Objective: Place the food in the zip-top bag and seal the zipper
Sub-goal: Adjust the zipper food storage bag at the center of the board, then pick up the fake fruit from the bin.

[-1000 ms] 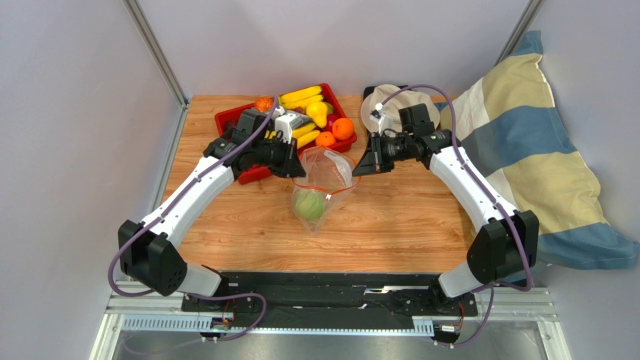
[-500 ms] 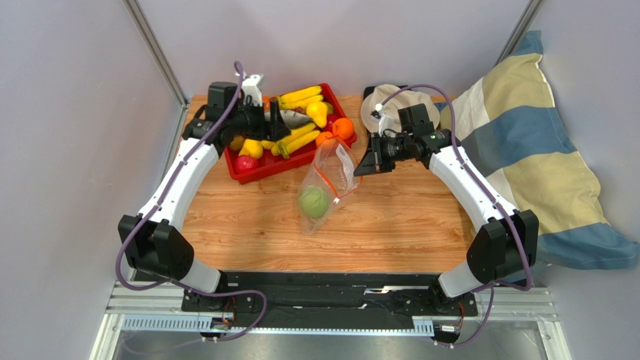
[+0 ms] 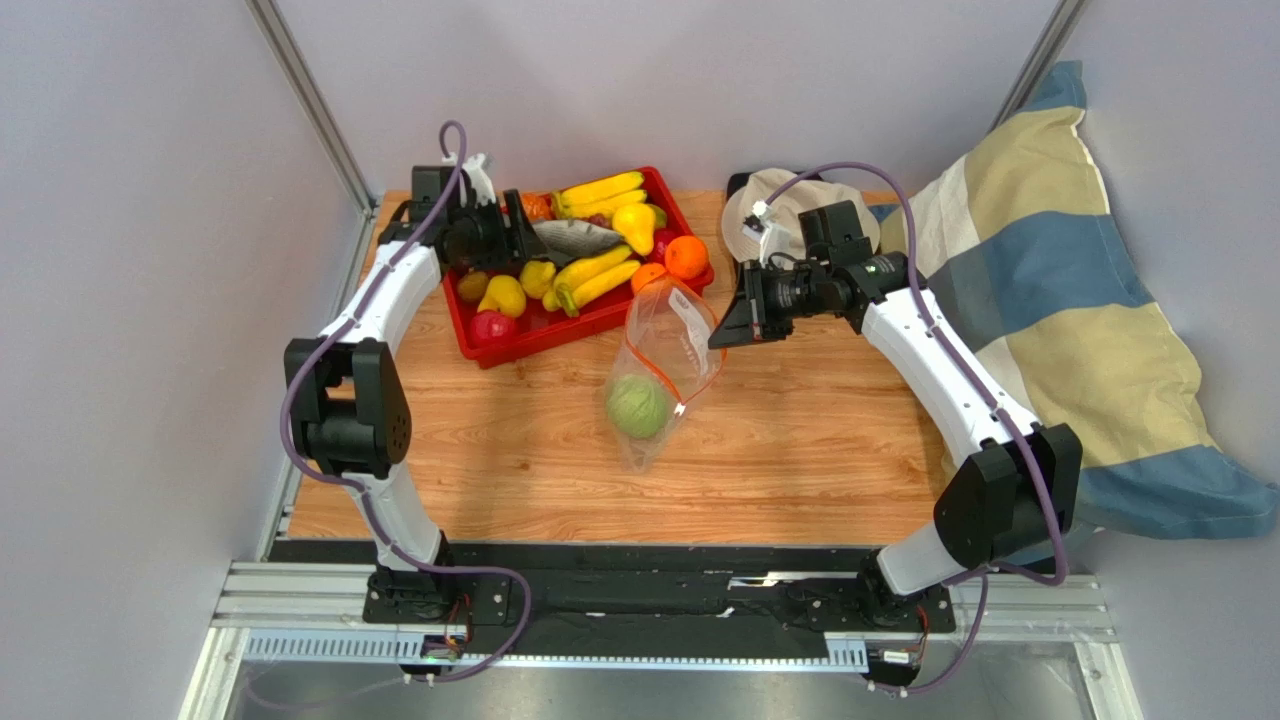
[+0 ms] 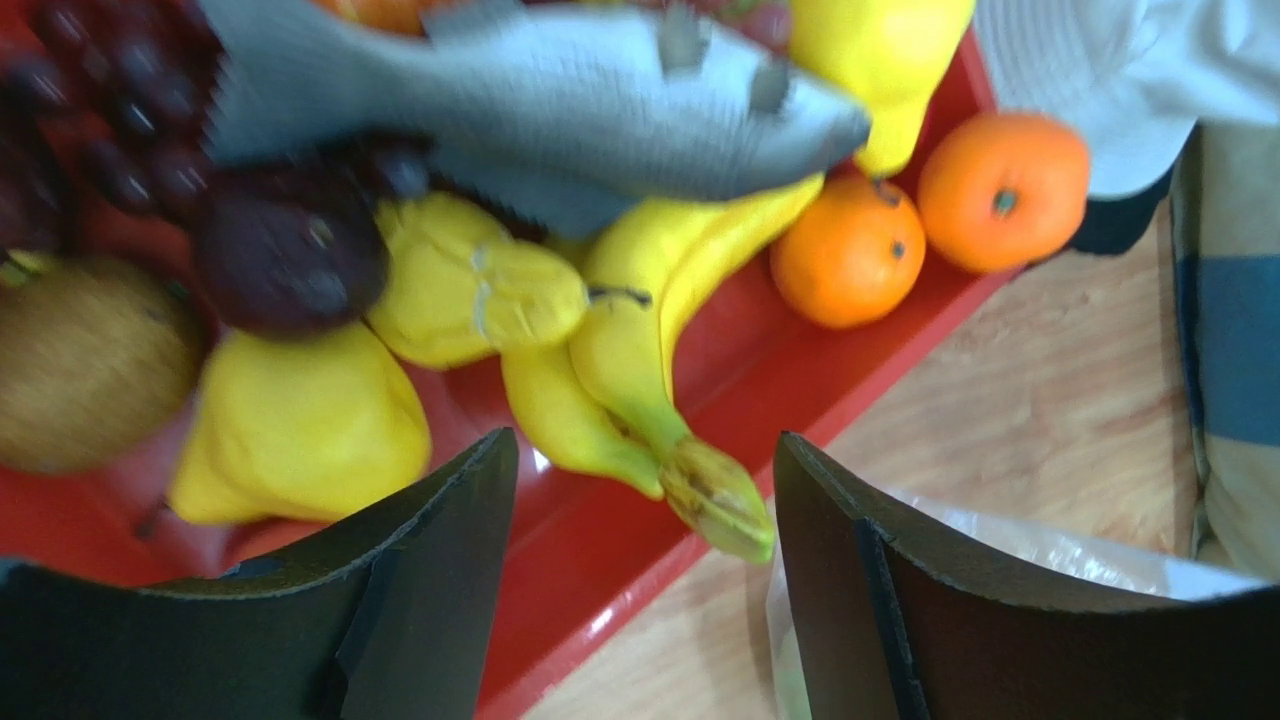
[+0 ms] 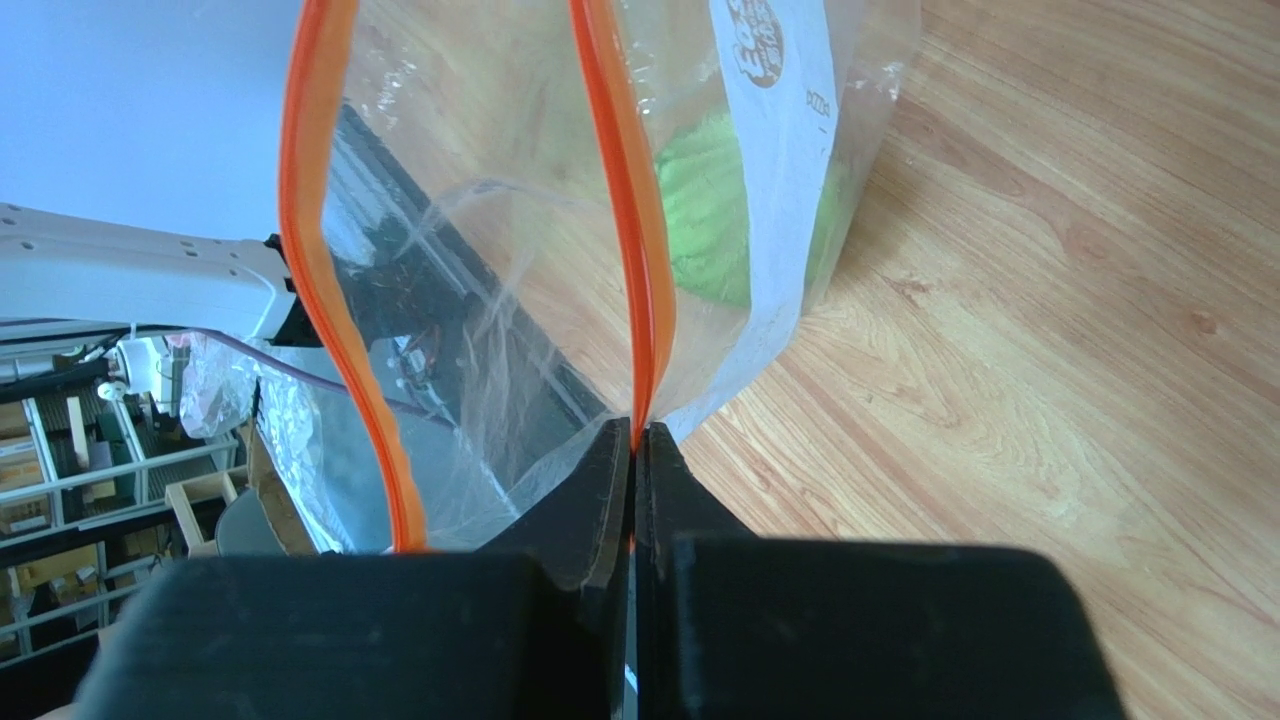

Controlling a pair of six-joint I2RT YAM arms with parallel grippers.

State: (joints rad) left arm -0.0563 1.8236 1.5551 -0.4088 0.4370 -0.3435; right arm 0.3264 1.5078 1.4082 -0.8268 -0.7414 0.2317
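The clear zip-top bag (image 3: 669,342) hangs tilted over the table, with a green round ball (image 3: 637,405) inside it. My right gripper (image 5: 634,438) is shut on the orange zipper (image 5: 619,210) at one end of the mouth, which gapes open. My left gripper (image 4: 646,503) is open above the back left part of the red tray (image 4: 759,383), holding nothing. The stem end of the yellow bananas (image 4: 646,323) lies well below and beyond its fingers. A grey fish (image 4: 526,90), oranges (image 4: 852,248), yellow pears (image 4: 301,428) and a red apple (image 3: 490,324) also fill the tray.
A white hat (image 3: 774,203) lies at the back of the wooden table, beside the right gripper (image 3: 718,333). A blue and cream striped pillow (image 3: 1052,300) leans against the right side. A metal post stands behind the left gripper (image 3: 523,240).
My left gripper let go of the bag's left edge, opened, and swung back over the tray. The bag now hangs from the right gripper alone, its mouth narrower.
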